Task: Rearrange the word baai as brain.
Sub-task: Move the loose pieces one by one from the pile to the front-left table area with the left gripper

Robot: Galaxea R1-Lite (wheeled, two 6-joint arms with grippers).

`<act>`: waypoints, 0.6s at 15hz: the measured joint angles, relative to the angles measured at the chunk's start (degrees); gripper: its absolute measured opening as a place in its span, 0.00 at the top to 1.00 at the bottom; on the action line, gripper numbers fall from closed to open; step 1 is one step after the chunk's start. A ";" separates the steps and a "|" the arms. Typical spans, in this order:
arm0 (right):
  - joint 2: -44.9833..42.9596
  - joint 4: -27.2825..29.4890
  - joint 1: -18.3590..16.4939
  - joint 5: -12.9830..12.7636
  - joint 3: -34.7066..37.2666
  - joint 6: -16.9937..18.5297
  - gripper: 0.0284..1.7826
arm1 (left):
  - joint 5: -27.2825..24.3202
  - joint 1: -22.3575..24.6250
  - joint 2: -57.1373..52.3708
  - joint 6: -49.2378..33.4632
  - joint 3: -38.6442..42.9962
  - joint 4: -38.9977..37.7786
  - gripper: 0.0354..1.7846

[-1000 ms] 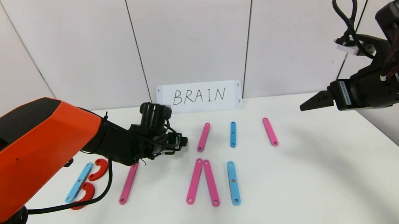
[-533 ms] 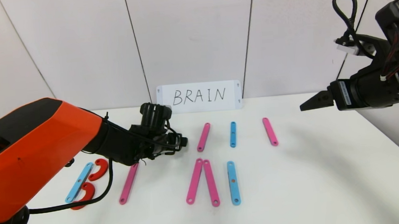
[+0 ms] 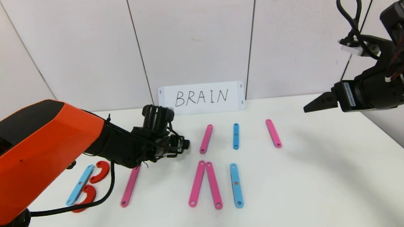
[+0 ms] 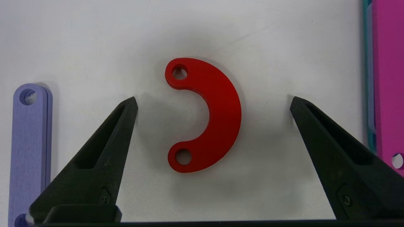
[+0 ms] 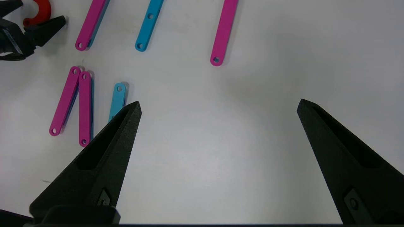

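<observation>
The pieces of the word baai lie flat on the white table (image 3: 318,176). My left gripper (image 3: 184,143) hangs low over the table's middle left, open. In the left wrist view its fingers stand on either side of a red C-curve (image 4: 208,115) without touching it. A purple strip (image 4: 30,151) lies beyond one finger and a pink strip (image 4: 386,78) beyond the other. In the head view the left gripper hides that curve. My right gripper (image 3: 308,108) is raised at the far right, open and empty (image 5: 219,105).
A blue strip (image 3: 80,184) with two red curves (image 3: 100,171) lies front left, a pink strip (image 3: 131,186) beside it. Two pink strips (image 3: 197,183) and a blue one (image 3: 236,184) lie centre front. Behind them are pink (image 3: 206,138), blue (image 3: 236,136) and pink (image 3: 273,133) strips, and the BRAIN card (image 3: 201,98).
My left arm has sunk a trifle over the red curve. The pieces and the right arm have not moved.
</observation>
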 joint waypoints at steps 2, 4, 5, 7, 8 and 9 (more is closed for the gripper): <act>-0.01 0.00 0.00 0.00 0.00 0.00 0.03 | 0.07 0.00 0.06 0.00 0.00 0.00 0.18; -0.01 0.00 0.04 0.00 0.00 -0.02 0.03 | 0.11 -0.07 0.17 0.00 0.09 -0.13 0.34; -0.01 0.00 0.06 -0.02 0.00 -0.02 0.03 | 0.11 -0.07 0.22 0.00 0.09 -0.18 0.44; -0.09 0.00 0.06 -0.07 0.00 0.00 0.03 | 0.16 -0.07 0.22 -0.02 0.11 -0.18 0.66; -0.12 0.00 0.09 -0.11 0.00 0.00 0.03 | 0.13 -0.10 0.22 0.00 0.11 -0.18 0.74; -0.12 0.00 0.09 -0.11 0.00 0.02 0.03 | 0.11 -0.10 0.24 0.00 0.11 -0.21 0.81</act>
